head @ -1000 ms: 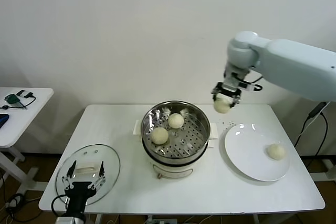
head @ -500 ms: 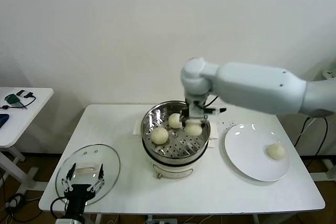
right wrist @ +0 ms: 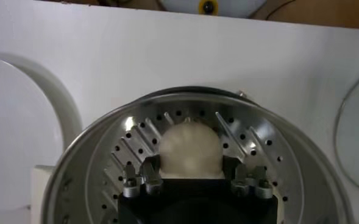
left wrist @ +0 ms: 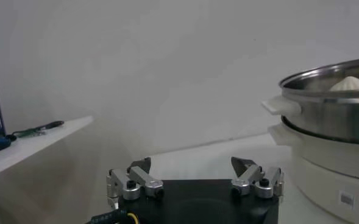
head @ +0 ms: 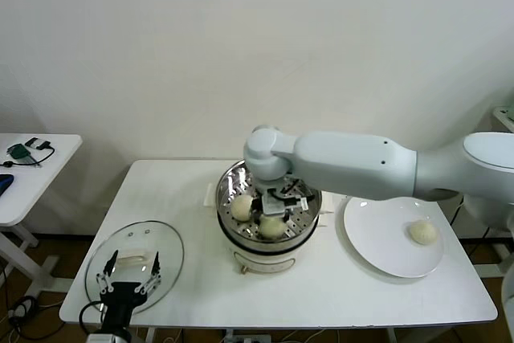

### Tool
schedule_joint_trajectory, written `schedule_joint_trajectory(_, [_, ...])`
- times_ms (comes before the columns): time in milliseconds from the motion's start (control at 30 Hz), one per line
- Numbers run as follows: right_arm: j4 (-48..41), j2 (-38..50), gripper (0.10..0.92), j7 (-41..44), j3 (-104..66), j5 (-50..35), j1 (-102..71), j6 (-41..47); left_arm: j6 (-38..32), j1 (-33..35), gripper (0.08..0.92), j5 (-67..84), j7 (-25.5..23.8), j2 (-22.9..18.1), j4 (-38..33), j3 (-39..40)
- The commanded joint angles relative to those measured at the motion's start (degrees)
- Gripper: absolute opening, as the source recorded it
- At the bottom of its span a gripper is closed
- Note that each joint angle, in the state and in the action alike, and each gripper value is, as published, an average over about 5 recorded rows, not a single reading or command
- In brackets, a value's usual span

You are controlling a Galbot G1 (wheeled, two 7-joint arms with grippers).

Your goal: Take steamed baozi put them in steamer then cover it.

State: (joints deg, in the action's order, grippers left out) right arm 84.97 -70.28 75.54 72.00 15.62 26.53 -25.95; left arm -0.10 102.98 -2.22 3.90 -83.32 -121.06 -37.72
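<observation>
The steamer (head: pixel 265 256) stands mid-table, its perforated tray (right wrist: pixel 259 141) open to view. My right gripper (head: pixel 275 208) reaches into it and is shut on a steamed baozi (head: pixel 273 227), low over the tray's near side; in the right wrist view the bun (right wrist: pixel 190 148) sits between the fingers (right wrist: pixel 151 165). Another baozi (head: pixel 242 206) lies on the tray's left part. A third may be hidden behind the arm. One baozi (head: pixel 422 232) lies on the white plate (head: pixel 377 234). My left gripper (head: pixel 127 269) is open and empty, parked over the glass lid (head: pixel 165 251).
The lid lies flat at the table's front left corner. The plate is right of the steamer and also shows in the right wrist view (right wrist: pixel 14 122). A small side table (head: pixel 36 168) with a few items stands far left. The left wrist view shows the steamer's side (left wrist: pixel 331 106).
My right arm swung left from above the table's right part, carrying the baozi down into the steamer and toward the tray's near side. The left arm has not moved.
</observation>
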Motion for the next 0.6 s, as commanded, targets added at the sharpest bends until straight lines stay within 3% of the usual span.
schedule_joint_trajectory(33, [0.2,-1.2,0.666,0.0,-0.5,1.1,-1.9,0.0,-0.1,0.1,0.823,0.0,0.0,0.0,0.1,-0.1])
schedule_joint_trajectory(167, [0.8,0.0,0.704,0.2,-0.5,0.7,-1.0,0.5,-0.1,0.2,0.823,0.0,0.0,0.0,0.1,0.0])
schedule_joint_trajectory(333, [1.3,2.7,0.807,0.3,-1.7,0.3,0.9,0.6,-0.1,0.3,0.823,-0.2,0.0,-0.1,-0.1,0.2])
schedule_joint_trajectory(600, [-0.9,11.2,0.823,-0.9,-3.9,-2.6,7.4,2.1,-0.2,0.4,0.823,-0.2,0.0,0.0,-0.3,0.2])
